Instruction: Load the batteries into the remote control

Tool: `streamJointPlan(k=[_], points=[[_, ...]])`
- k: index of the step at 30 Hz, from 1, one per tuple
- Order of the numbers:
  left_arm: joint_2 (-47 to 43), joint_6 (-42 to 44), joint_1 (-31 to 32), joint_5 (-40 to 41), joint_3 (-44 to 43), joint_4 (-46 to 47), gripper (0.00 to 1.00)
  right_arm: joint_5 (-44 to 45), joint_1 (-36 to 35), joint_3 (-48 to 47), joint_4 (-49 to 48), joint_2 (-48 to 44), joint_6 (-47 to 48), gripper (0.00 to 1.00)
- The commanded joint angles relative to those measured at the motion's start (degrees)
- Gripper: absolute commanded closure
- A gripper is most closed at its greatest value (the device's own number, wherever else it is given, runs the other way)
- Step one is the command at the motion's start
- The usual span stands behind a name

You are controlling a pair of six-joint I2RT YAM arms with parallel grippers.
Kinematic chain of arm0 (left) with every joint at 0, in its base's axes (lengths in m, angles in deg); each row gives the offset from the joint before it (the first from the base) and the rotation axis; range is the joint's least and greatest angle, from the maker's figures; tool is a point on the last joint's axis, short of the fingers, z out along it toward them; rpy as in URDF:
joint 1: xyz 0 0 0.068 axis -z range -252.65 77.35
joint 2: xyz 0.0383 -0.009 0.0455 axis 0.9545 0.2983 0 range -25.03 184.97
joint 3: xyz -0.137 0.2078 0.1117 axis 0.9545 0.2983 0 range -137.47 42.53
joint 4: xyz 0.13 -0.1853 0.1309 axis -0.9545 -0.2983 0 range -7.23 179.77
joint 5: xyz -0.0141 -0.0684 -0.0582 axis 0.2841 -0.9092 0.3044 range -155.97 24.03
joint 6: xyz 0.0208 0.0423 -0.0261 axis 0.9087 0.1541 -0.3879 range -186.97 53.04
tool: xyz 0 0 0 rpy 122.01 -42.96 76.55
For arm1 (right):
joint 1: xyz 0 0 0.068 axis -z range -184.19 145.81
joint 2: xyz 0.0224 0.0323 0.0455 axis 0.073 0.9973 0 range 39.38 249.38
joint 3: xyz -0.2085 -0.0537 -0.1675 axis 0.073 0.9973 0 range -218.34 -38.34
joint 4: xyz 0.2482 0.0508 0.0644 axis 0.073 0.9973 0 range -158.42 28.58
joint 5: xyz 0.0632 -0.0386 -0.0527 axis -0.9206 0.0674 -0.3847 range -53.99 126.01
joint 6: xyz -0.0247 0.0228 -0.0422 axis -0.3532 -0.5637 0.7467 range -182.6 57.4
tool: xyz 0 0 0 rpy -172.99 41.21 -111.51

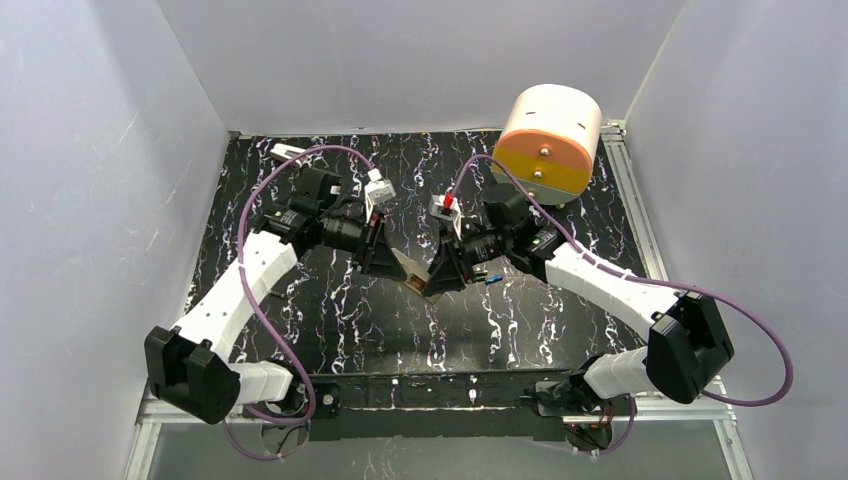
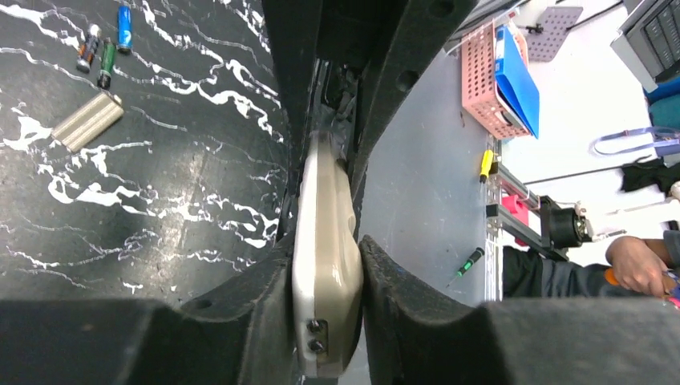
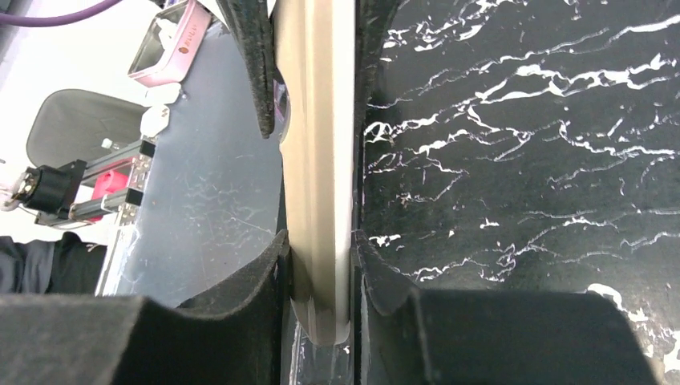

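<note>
The remote control [image 1: 415,272] is a slim off-white bar held above the middle of the mat between both arms. My left gripper [image 1: 385,255] is shut on one end of it. In the left wrist view, the remote control [image 2: 325,241] is pressed between both black fingers, two small metal contacts showing at its near end. My right gripper [image 1: 445,272] is shut on the other end; its wrist view shows the remote control [image 3: 319,160] edge-on between the pads. Batteries [image 2: 105,62] lie loose on the mat, one of them blue [image 2: 124,24]. A blue battery [image 1: 493,279] lies beside the right wrist.
A beige ribbed cover piece [image 2: 88,120] lies on the black marbled mat [image 1: 330,320] near the batteries. A large orange-and-cream drum [image 1: 548,140] stands at the back right. A small white-and-grey block [image 1: 288,152] sits at the back left. Grey walls enclose the mat.
</note>
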Motion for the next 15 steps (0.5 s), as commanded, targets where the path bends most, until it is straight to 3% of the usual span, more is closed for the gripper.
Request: streamJointPlan(k=[1, 4, 11, 15], points=[[-4.2, -4.7, -0.6, -0.1, -3.5, 6.2, 0.63, -5.2, -1.5, -0.3, -9.9, -1.2, -6.4, 0.88], [-7.4, -13.4, -0.7, 2.6, -1.1, 16.9, 0.4, 0.5, -1.5, 1.8, -18.9, -2.8, -13.8, 0.89], [-13.6, -34.9, -1.6, 11.6, 5.8, 42.1, 0.35, 17.5, -1.4, 7.8, -43.6, -5.0, -34.5, 0.87], [-13.4, -41.1, -1.6, 14.9, 5.4, 44.4, 0.29, 21.7, -1.4, 8.6, -49.4, -5.4, -37.8, 0.86]])
